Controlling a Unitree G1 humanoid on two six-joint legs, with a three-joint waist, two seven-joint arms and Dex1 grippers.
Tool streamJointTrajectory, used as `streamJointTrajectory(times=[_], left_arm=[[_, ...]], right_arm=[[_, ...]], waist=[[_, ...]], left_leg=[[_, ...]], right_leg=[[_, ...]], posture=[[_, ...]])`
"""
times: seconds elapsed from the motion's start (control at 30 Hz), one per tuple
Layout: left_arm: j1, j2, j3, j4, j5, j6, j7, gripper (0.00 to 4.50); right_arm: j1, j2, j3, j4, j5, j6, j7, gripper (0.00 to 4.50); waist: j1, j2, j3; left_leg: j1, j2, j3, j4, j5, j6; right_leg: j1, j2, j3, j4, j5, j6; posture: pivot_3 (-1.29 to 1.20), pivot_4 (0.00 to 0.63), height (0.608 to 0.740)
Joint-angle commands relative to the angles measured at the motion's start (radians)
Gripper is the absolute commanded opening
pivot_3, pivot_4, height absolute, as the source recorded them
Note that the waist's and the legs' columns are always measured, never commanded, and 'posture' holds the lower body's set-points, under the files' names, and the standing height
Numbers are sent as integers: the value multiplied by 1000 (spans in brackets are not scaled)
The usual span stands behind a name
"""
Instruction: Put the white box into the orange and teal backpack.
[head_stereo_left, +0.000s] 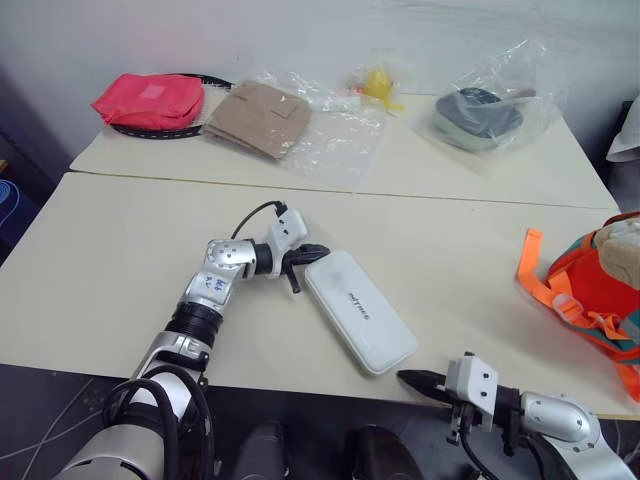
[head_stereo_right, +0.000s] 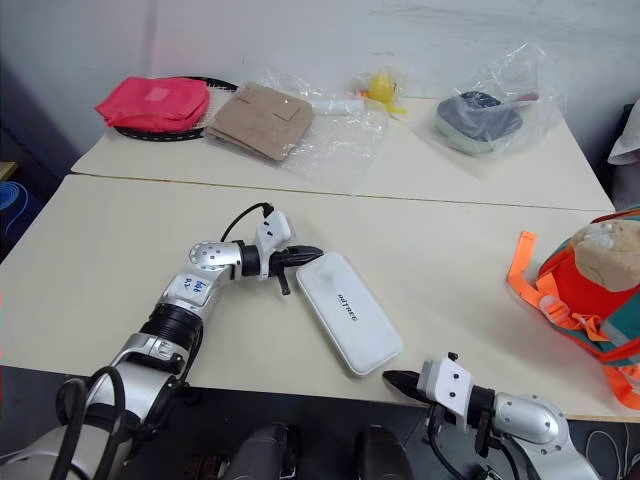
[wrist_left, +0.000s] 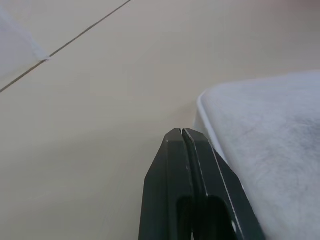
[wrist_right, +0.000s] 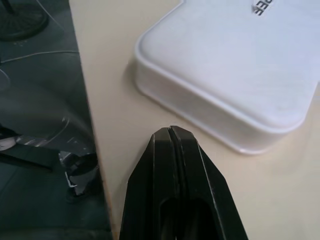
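The white box (head_stereo_left: 358, 311) lies flat on the cream table, slanting from upper left to lower right, grey lettering on top. My left gripper (head_stereo_left: 315, 251) is shut, its tips right at the box's upper-left end; the left wrist view puts the closed fingers (wrist_left: 181, 150) beside the box's corner (wrist_left: 260, 145). At the table's front edge, near the box's lower-right corner (wrist_right: 235, 65), my right gripper (head_stereo_left: 412, 380) is shut and holds nothing. The orange and teal backpack (head_stereo_left: 598, 290) rests at the table's right edge, tan plush head on top, orange straps trailing left.
On the far table lie a red pouch (head_stereo_left: 150, 99), a tan packet in clear plastic (head_stereo_left: 262, 117), a small yellow item (head_stereo_left: 378, 84) and a bagged dark object (head_stereo_left: 482, 112). A seam (head_stereo_left: 330, 191) joins the two tables. Dark floor with cables lies below the front edge (wrist_right: 45, 100).
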Motion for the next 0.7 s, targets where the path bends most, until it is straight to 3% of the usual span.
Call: streamJointTrajectory(times=[0.03, 0.3, 0.43, 0.7], left_arm=[[29, 19, 7, -89, -19, 24, -47, 23], [177, 92, 55, -439, -136, 268, -108, 23], [282, 186, 58, -630, -143, 380, -113, 23], [447, 267, 127, -836, -190, 525, -43, 23]], right_arm=[[-42, 0, -16, 4, 5, 28, -24, 0], [-185, -70, -68, 61, 16, 88, 9, 0], [-283, -104, -76, 142, 6, 93, 33, 0], [-414, -108, -55, 260, -33, 89, 40, 0]], waist=[[-2, 0, 0], [1, 0, 0], [0, 0, 0], [-3, 2, 1]], left_leg=[[0, 0, 0, 0, 0, 0], [0, 1, -1, 0, 0, 0], [-1, 0, -2, 0, 0, 0], [-1, 1, -2, -1, 0, 0]], right_leg=[[0, 0, 0, 0, 0, 0], [0, 0, 0, 0, 0, 0], [0, 0, 0, 0, 0, 0], [0, 0, 0, 0, 0, 0]], posture=[[0, 150, 740], [0, 150, 740], [0, 150, 740], [0, 150, 740]])
